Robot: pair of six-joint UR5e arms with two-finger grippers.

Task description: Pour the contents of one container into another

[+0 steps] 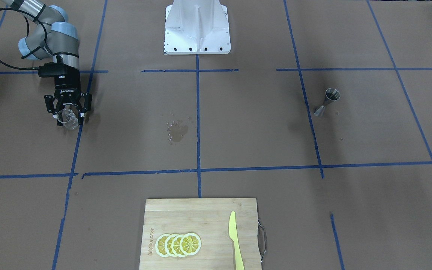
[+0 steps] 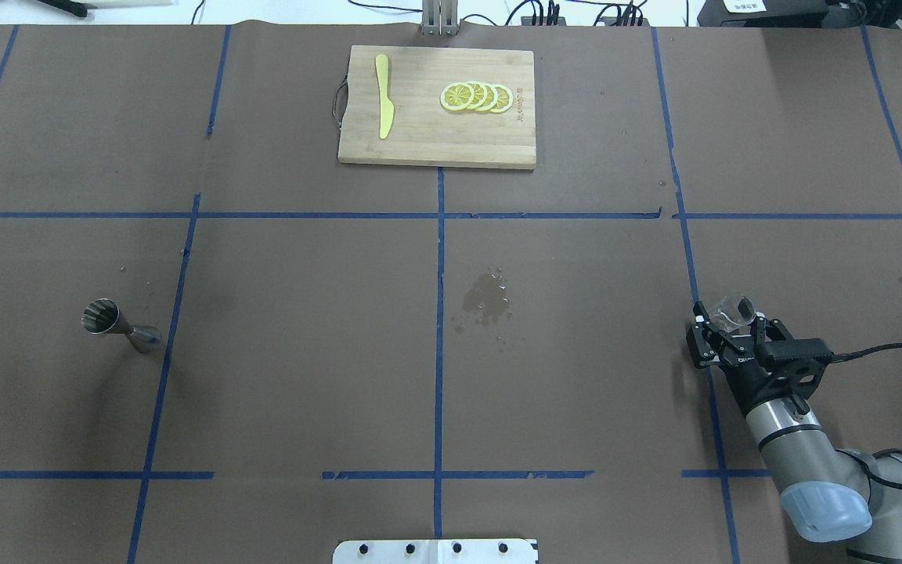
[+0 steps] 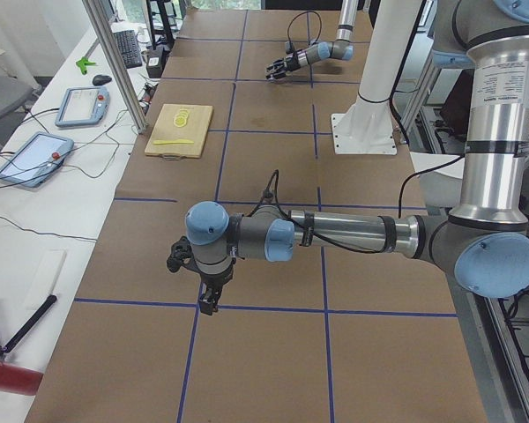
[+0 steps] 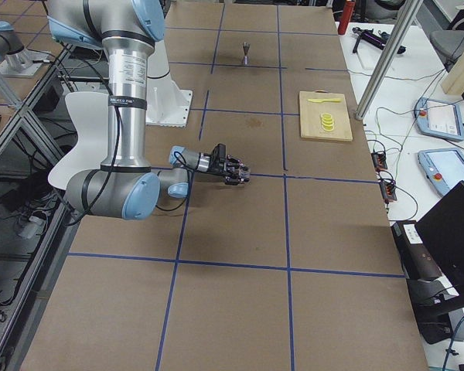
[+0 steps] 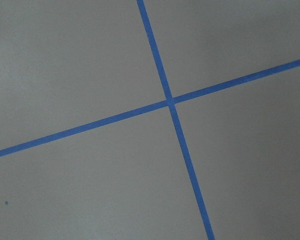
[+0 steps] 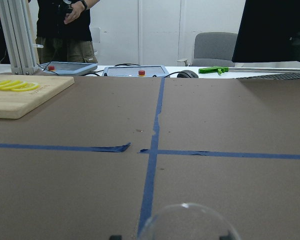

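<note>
Under the right gripper (image 2: 723,323) spreads a table (image 2: 302,352) papered in brown and gridded with blue tape (image 2: 438,313). Ahead of the gripper, past the table's far edge, a white bench (image 6: 140,70) runs crosswise, with a plain white wall (image 6: 160,25) behind it. A grey chair (image 6: 215,47) stands ahead and to the gripper's right, an aluminium post (image 6: 15,35) ahead and to its left. The light is even and soft.

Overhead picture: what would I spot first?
The right arm's black jaws are opening around a clear glass cup near the right edge. A dark wet splash stains the middle of the brown table, and a silver metal jigger stands alone at the left.
</note>
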